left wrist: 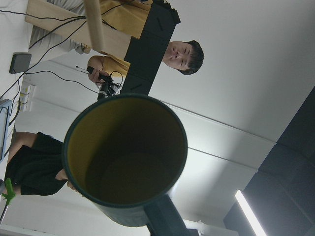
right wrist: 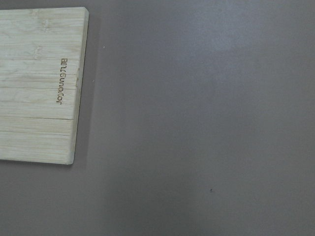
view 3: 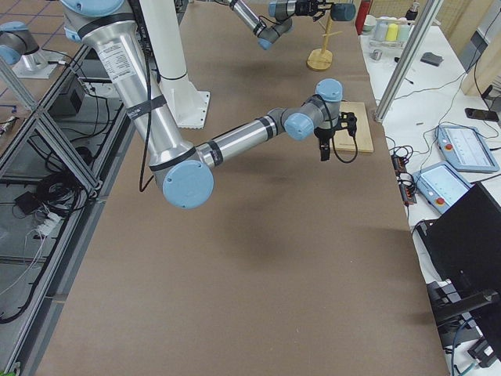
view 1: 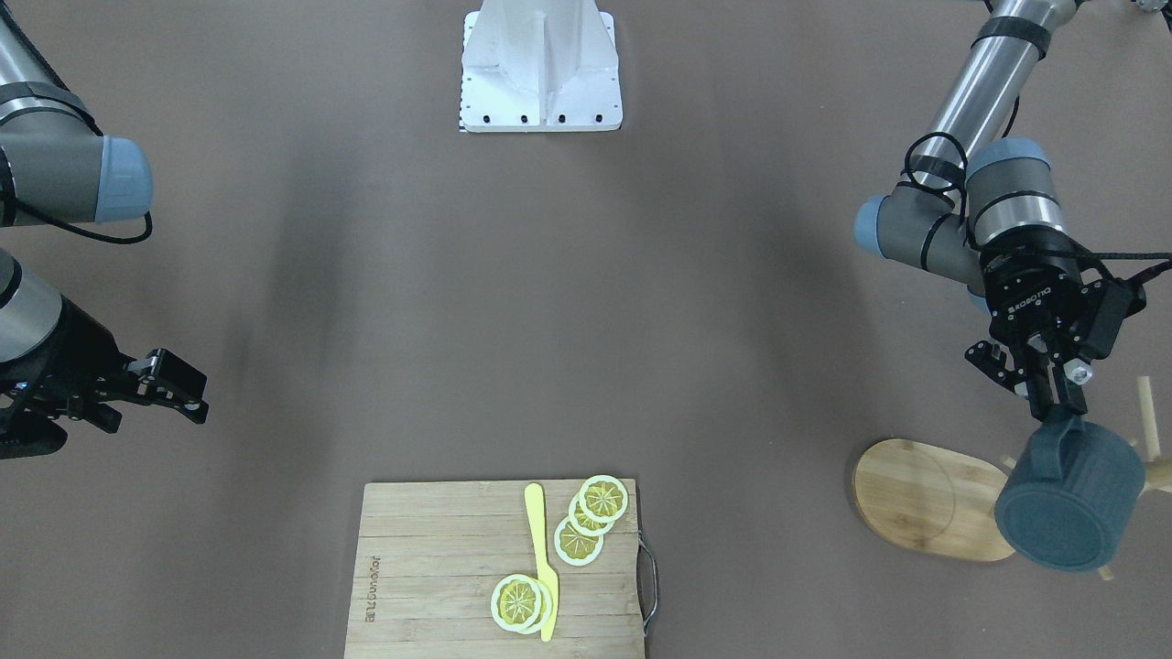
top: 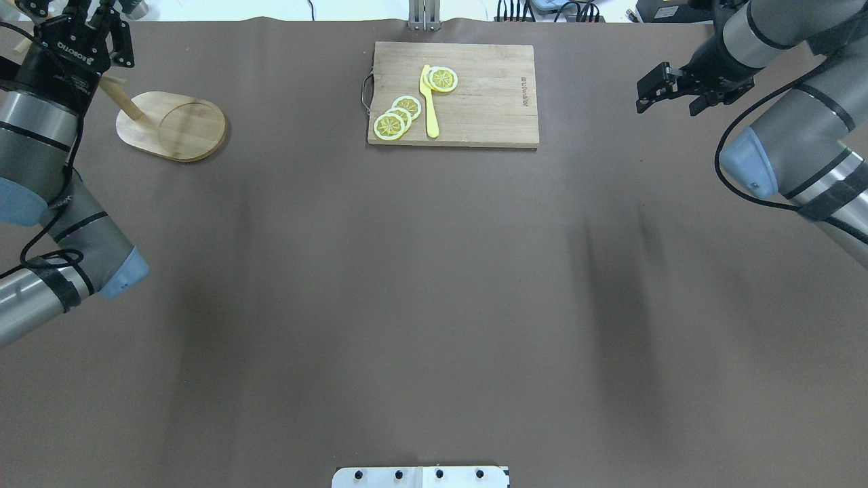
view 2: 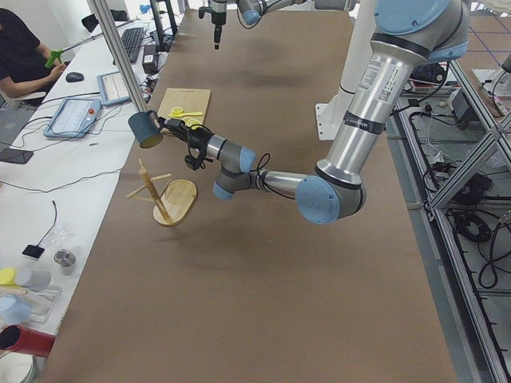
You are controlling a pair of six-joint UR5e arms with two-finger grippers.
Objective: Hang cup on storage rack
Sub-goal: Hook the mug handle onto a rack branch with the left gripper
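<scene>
The dark slate-blue cup (view 1: 1071, 499) is held in the air by its handle in my left gripper (view 1: 1060, 403), which is shut on it. The cup lies tilted on its side above the storage rack, over the oval bamboo base (view 1: 920, 499) and clear of the thin pegs (view 1: 1146, 416). In the left wrist view the cup's yellowish inside (left wrist: 125, 157) faces the camera and a peg (left wrist: 93, 22) stands above it. The exterior left view shows the cup (view 2: 144, 129) higher than the rack (view 2: 164, 199). My right gripper (top: 649, 88) is open and empty, far from the cup.
A slatted wooden cutting board (view 1: 439, 567) carries lemon slices (view 1: 586, 522) and a yellow knife (view 1: 542, 558) at the table's far middle. Its corner shows in the right wrist view (right wrist: 39, 83). The robot's white base (view 1: 540, 64) stands at the near edge.
</scene>
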